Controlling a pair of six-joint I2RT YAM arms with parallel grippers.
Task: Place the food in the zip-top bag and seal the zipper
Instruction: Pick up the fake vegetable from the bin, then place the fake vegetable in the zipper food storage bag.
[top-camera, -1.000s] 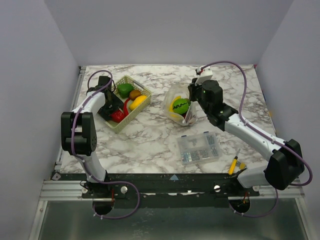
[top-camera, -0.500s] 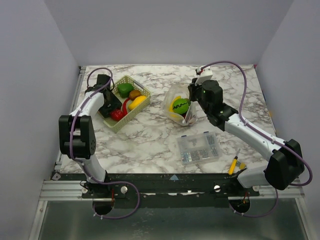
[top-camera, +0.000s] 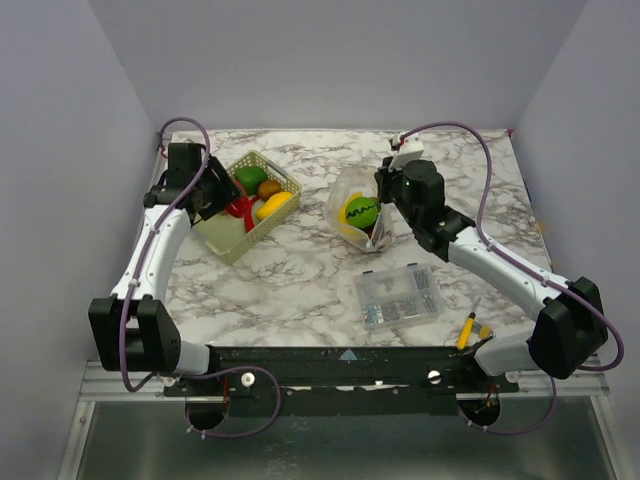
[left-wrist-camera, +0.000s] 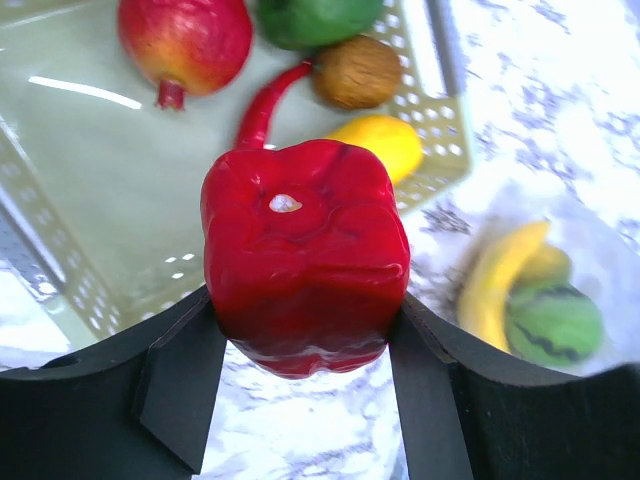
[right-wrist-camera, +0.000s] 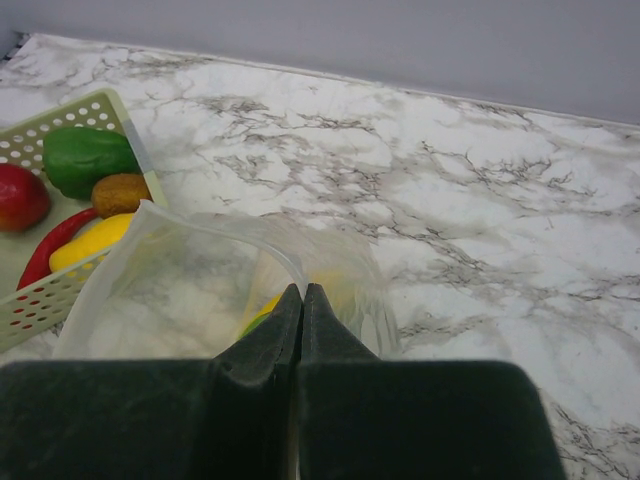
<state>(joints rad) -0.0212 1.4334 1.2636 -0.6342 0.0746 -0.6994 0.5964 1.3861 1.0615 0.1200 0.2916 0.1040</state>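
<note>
My left gripper (top-camera: 222, 195) is shut on a red bell pepper (left-wrist-camera: 305, 255) and holds it above the pale lattice basket (top-camera: 232, 242). The fingers (left-wrist-camera: 180, 375) press both its sides. Below in the basket lie a red pomegranate (left-wrist-camera: 185, 40), a green fruit (left-wrist-camera: 320, 18), a brown kiwi (left-wrist-camera: 358, 70), a red chili (left-wrist-camera: 262, 105) and a yellow fruit (left-wrist-camera: 385, 145). The clear zip-top bag (top-camera: 350, 195) sits at mid-table with a banana (left-wrist-camera: 495, 280) and a green striped melon (top-camera: 361, 211) inside. My right gripper (right-wrist-camera: 302, 292) is shut on the bag's mouth edge (right-wrist-camera: 240, 235), holding it up and open.
A rigid clear compartment box (top-camera: 398, 295) of small parts lies near the front right. A yellow-handled tool (top-camera: 467, 330) lies at the front edge by the right arm's base. Grey walls enclose the marble table (top-camera: 300, 280) on three sides.
My left gripper has risen out of the basket with the red pepper and drawn toward the back left. The right gripper and the bag have not moved.
</note>
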